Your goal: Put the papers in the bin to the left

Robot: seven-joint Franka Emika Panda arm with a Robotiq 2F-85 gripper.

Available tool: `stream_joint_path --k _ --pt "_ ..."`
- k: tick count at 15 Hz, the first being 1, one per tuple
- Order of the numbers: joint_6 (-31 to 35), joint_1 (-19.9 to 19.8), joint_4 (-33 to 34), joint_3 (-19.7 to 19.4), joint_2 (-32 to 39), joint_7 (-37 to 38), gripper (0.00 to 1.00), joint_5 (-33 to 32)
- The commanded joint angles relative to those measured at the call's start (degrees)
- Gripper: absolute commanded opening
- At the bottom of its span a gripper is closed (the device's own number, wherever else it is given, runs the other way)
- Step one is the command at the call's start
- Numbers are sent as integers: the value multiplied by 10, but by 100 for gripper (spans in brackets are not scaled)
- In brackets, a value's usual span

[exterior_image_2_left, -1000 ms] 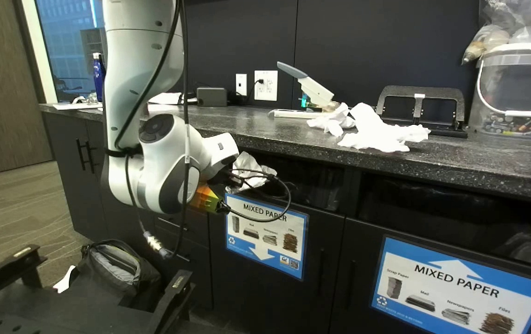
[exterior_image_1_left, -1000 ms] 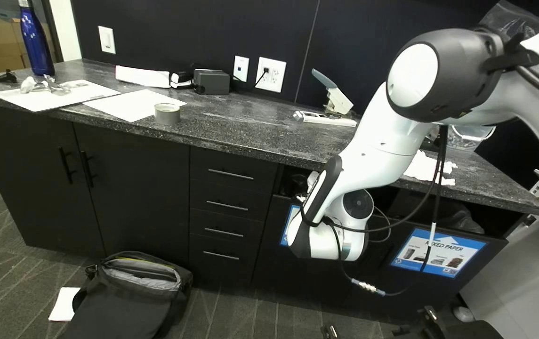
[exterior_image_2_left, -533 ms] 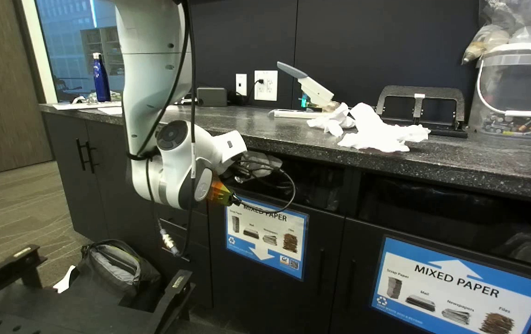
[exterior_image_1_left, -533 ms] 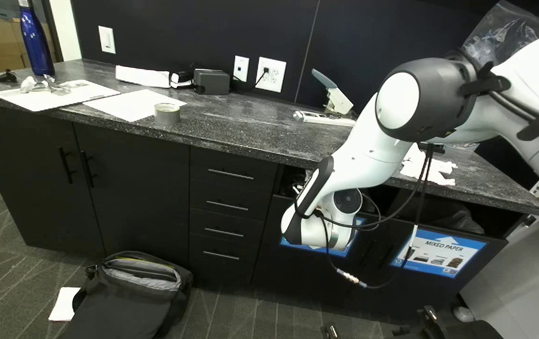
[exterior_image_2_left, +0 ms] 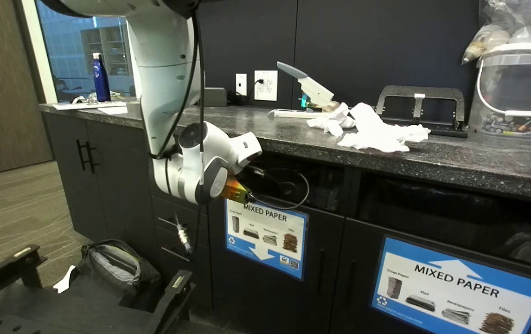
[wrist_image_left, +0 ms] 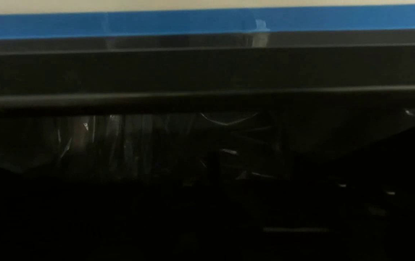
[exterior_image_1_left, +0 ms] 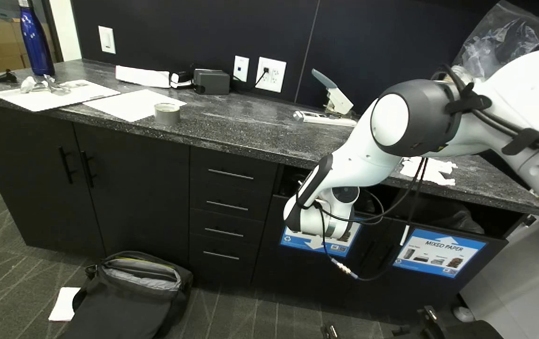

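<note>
Two crumpled white papers, a smaller wad and a larger one, lie on the dark countertop in an exterior view; part of them shows behind the arm elsewhere. Below the counter is the left black bin, its blue-bordered label facing out. My gripper reaches into that bin's dark opening, largely hidden in both exterior views. In the dim wrist view its two finger outlines stand apart, with no paper seen between them. Beyond them are the bin's front rim and shiny liner.
The counter's edge overhangs the opening closely above my wrist. A matching bin stands to the right. A stapler, hole punch and see-through bucket sit on the counter. A bag lies on the floor.
The arm has shifted toward the left bin's opening, its elbow dropping. A crumpled white paper seen at the gripper a second ago has gone from view, and the fingers have parted.
</note>
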Motion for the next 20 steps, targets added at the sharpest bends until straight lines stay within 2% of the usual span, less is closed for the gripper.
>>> stream_joint_path --k 1,2,3,5,8,11,14,15,18,20 --pt "-84 16 -27 -20 -42 -35 86 36" --pt "-133 25 -57 -28 -71 -45 93 42" --pt "-154 44 -80 -43 -88 -53 99 70" --pt "-222 65 -136 -60 -141 -50 100 65" --pt "-333 129 -208 -123 -225 -37 100 40" --pt "-466 204 -266 -203 -300 -1 99 -26" --pt "-566 241 -289 -245 -379 57 100 -138" --pt "-595 239 -289 -245 -402 75 100 -173" --pt "-595 226 -266 -244 -438 156 100 -255" --pt "-542 236 -249 -269 -432 231 100 -305"
